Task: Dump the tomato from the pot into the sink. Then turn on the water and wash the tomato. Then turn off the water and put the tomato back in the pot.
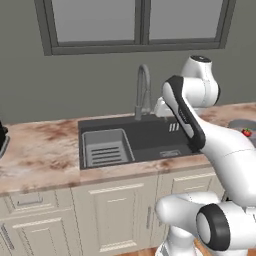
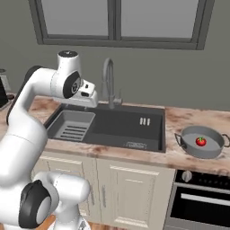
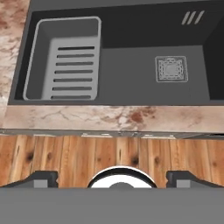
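Left base view: dark grey rectangular sink [image 1: 150, 137] set in marbled counter [image 1: 40, 150], ribbed light grey rack [image 1: 106, 147] in its left half, gooseneck faucet [image 1: 143, 90] behind. White arm crosses the right side, hiding most of the shallow grey metal pot [image 1: 242, 123]; small red tomato [image 1: 246, 132] just shows.

Right base view: pot [image 2: 203, 148] well right of sink [image 2: 112, 128], tomato [image 2: 201, 141] inside.

Hand view: gripper [image 3: 112, 177] fingertips spread wide, empty, above sink's near edge; square drain grate [image 3: 171, 69] visible.
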